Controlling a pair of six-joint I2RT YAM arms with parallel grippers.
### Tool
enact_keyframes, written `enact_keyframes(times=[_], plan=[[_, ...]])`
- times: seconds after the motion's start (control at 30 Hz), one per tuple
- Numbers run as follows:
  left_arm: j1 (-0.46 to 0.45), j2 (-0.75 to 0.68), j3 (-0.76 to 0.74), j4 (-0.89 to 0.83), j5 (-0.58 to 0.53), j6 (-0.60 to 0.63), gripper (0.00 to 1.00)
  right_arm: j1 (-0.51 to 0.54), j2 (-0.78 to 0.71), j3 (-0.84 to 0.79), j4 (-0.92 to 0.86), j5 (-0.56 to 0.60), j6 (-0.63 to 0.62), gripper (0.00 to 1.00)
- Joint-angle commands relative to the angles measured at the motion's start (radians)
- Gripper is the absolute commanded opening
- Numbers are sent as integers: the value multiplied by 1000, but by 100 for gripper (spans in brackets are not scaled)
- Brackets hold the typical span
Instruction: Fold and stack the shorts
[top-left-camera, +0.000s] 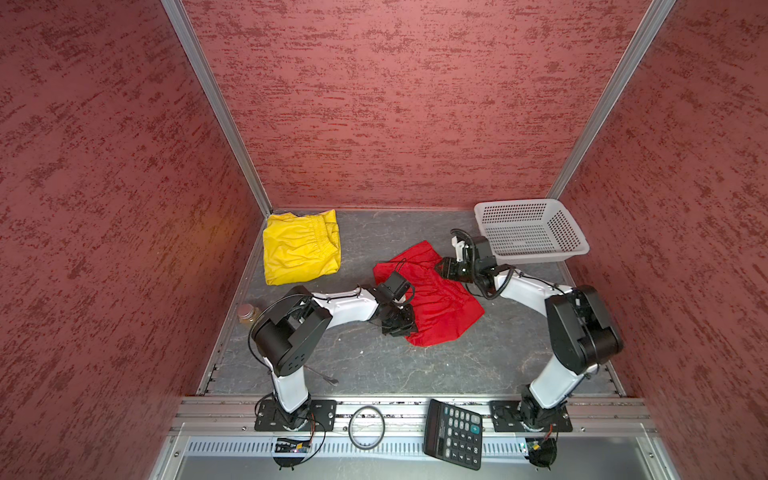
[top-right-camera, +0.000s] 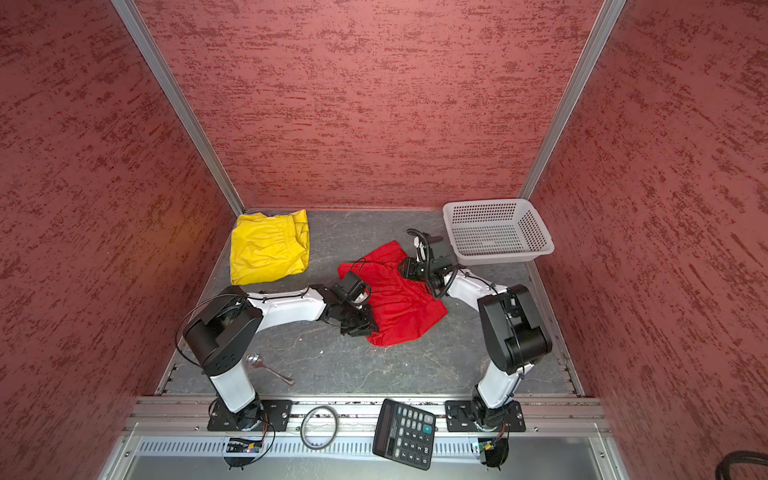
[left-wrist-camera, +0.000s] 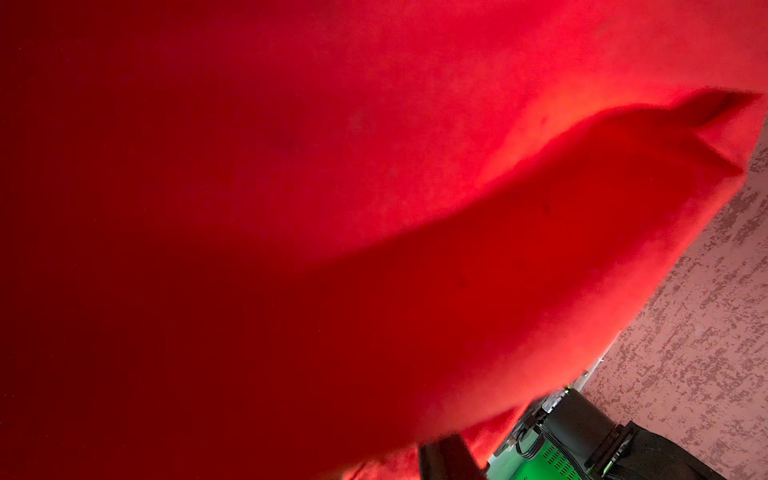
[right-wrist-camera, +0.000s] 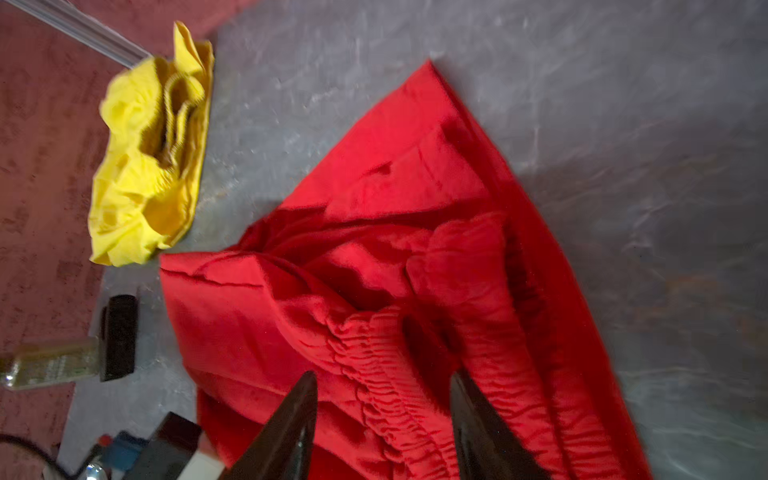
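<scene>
Grey table (top-left-camera: 374, 365); red shorts (top-left-camera: 440, 307) lie crumpled mid-table, yellow shorts (top-left-camera: 299, 249) in the far left corner; right gripper (right-wrist-camera: 382, 376) hangs with jaws parted over the red waistband; left gripper (top-left-camera: 399, 326) sits at the red shorts' near edge, cloth hiding its jaws, so I cannot tell their state.

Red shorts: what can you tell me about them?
The red shorts are thin, wrinkled fabric with a gathered elastic waistband, lying loosely folded in the middle of the table, apart from the yellow pair. The left tool is at their edge, cloth covering its camera; the right tool is open over the waistband.
</scene>
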Motion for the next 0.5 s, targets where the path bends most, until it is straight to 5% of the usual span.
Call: enact_keyframes(times=[0.0, 0.07, 0.23, 0.47], plan=[[-6, 44, -9, -22, -25, 8, 30, 11, 56, 34, 12, -47, -21, 54], [-6, 47, -11, -25, -24, 9, 30, 12, 87, 37, 34, -60, -15, 54], [-6, 59, -25, -26, -20, 7, 30, 9, 96, 40, 82, -20, 5, 1], [-6, 101, -101, 26, -31, -25, 29, -38, -29, 50, 100, 137, -9, 0]])
